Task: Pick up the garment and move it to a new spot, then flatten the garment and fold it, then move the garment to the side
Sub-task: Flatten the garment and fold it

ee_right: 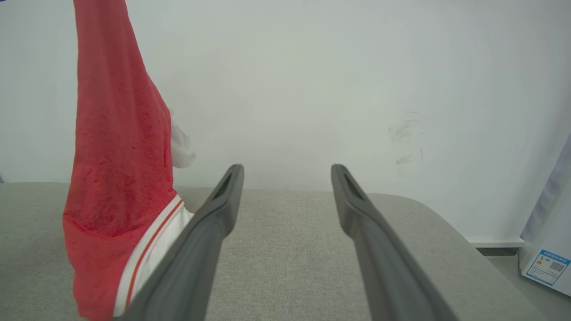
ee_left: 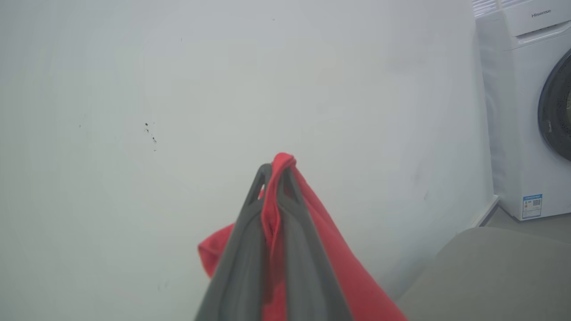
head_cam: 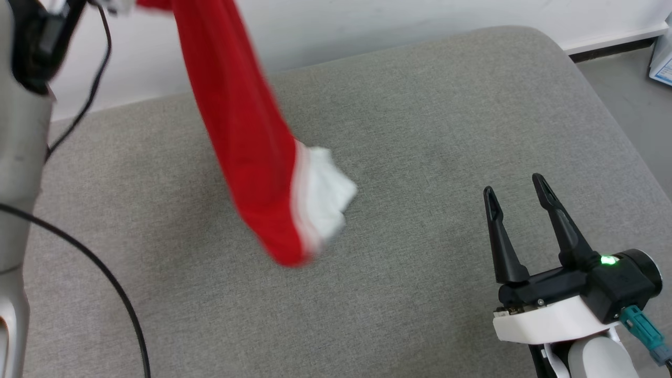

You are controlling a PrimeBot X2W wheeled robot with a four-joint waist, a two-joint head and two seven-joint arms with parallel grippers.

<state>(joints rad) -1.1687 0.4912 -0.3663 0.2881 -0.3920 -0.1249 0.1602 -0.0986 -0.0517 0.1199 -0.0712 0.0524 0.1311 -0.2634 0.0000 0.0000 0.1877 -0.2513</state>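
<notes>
The garment [head_cam: 247,136], a red shirt with a white sleeve and red-white stripe trim, hangs in a long bunch above the grey cushion [head_cam: 420,131]. My left gripper [ee_left: 275,171] is shut on a fold of the red cloth [ee_left: 321,236], high up near the white wall. In the right wrist view the garment [ee_right: 118,165] hangs to the left, its white sleeve [ee_right: 154,249] low down. My right gripper [head_cam: 517,197] stands open at the lower right, above the cushion and apart from the shirt, with nothing between its fingers [ee_right: 223,200].
A white washing machine [ee_left: 526,107] stands to the right beyond the cushion. A black cable [head_cam: 100,268] runs down the left side by my pale left arm [head_cam: 16,157]. The white wall [head_cam: 367,21] is close behind the cushion.
</notes>
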